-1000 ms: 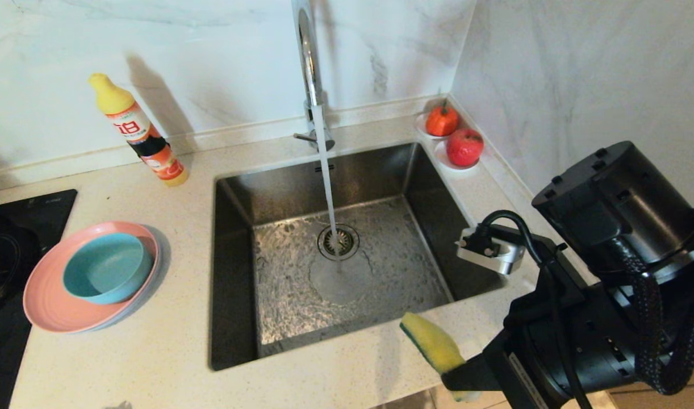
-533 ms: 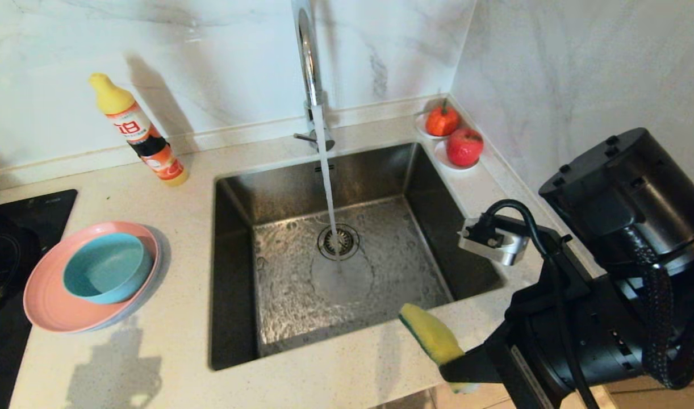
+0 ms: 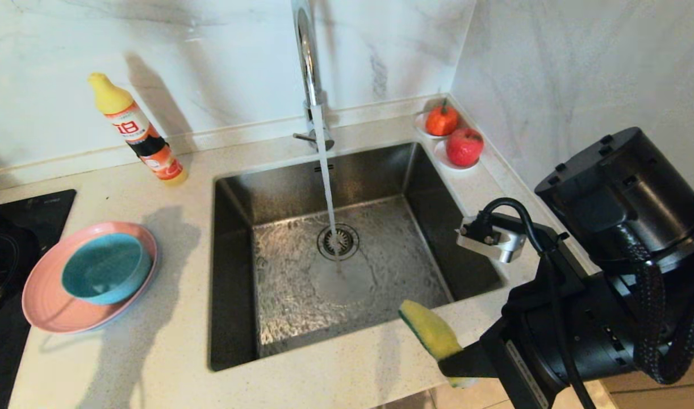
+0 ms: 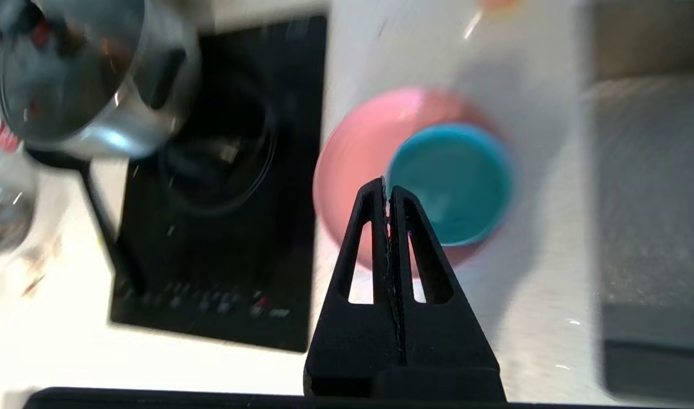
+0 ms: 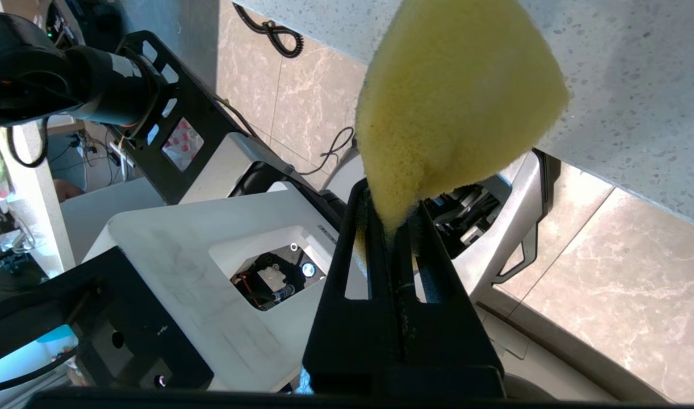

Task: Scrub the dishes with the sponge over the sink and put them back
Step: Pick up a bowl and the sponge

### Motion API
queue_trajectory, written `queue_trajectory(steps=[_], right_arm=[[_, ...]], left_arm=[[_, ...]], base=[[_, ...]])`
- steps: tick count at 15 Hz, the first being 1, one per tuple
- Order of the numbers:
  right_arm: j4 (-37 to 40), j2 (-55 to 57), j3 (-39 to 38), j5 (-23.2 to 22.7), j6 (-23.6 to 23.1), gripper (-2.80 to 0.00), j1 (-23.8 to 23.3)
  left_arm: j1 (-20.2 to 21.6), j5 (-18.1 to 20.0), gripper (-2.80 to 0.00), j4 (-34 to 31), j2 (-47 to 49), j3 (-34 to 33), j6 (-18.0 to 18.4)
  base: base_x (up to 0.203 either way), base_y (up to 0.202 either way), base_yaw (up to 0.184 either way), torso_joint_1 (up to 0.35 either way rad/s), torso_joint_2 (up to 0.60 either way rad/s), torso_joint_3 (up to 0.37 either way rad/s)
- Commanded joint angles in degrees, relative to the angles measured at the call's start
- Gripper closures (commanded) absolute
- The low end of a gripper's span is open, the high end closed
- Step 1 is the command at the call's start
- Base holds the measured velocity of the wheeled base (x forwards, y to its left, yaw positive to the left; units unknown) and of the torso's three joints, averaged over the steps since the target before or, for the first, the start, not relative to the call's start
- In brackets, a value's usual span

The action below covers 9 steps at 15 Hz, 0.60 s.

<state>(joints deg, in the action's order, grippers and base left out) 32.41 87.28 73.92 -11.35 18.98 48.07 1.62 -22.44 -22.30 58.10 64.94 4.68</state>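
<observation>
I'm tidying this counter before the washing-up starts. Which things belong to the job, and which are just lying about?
Belong to the job:
- sponge, pinched in the right gripper
- teal bowl
- pink plate under it
- sink, tap running
- left gripper, shut above the dishes

Lying about:
- detergent bottle
- two red fruits
- black cooktop

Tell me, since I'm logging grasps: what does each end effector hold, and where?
Right end effector pinches the sponge by one end; left end effector holds nothing.
</observation>
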Motion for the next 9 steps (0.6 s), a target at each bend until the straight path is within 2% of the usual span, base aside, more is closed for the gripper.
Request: queue_trajectory(steps=[1,2,9], right_arm=[[0.19,-0.09,0.06,0.01,0.0,0.0,-0.09],[0.2,-0.13,0.09,0.04,-0.11,0.0,-0.17],[0.43,0.02,0.96,0.1,-0.26,0.0,-0.34]], left_arm=[[4.25,-0.16,0.0,-1.34,14.66,4.22,-0.05],[6.54,0.6,-2.8,-1.58,17.21,4.9,-0.17],[18.8,13.44,-2.8,-2.21,26.7,6.48,-3.91]], base=[[0.0,0.0,0.0,0.0,0.0,0.0],[0.0,0.0,0.0,0.0,0.0,0.0],[0.0,0.0,0.0,0.0,0.0,0.0]])
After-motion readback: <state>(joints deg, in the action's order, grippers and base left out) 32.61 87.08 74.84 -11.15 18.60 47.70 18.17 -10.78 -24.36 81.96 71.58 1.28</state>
